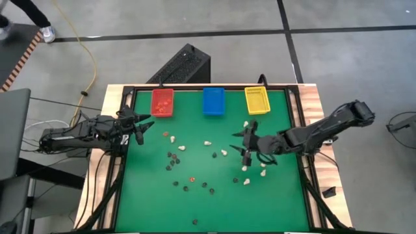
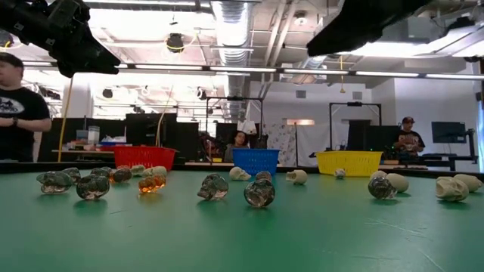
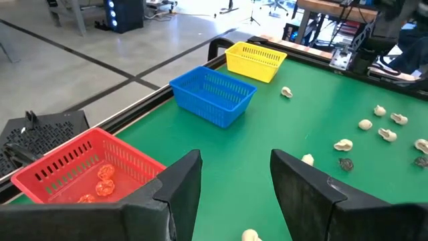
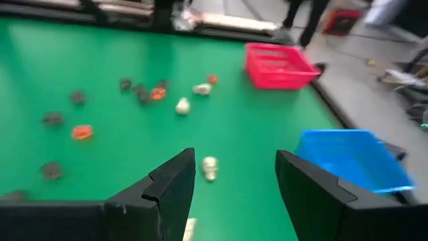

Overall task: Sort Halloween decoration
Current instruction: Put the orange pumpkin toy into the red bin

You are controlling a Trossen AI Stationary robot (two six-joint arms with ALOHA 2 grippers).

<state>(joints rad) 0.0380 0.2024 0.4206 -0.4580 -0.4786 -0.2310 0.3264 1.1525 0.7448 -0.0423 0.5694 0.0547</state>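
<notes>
The Halloween decoration lies scattered on the green mat: cream pieces (image 1: pixel 207 143), black ones (image 1: pixel 172 159) and orange ones (image 1: pixel 192 179). Some orange pieces (image 3: pixel 103 181) lie inside the red bin (image 1: pixel 162 103). My right gripper (image 1: pixel 242 147) hangs open above the mat's right half, fingers pointing toward the left edge. A cream piece (image 4: pixel 210 167) lies on the mat ahead of its fingers (image 4: pixel 235 157), untouched. My left gripper (image 1: pixel 144 127) waits open at the left edge, beside the red bin, with nothing between its fingers (image 3: pixel 235 161).
The red bin, a blue bin (image 1: pixel 213 101) and a yellow bin (image 1: pixel 257 101) stand in a row along the far edge. A black frame (image 1: pixel 296 130) borders the mat. People (image 2: pixel 19 106) stand in the room behind the table.
</notes>
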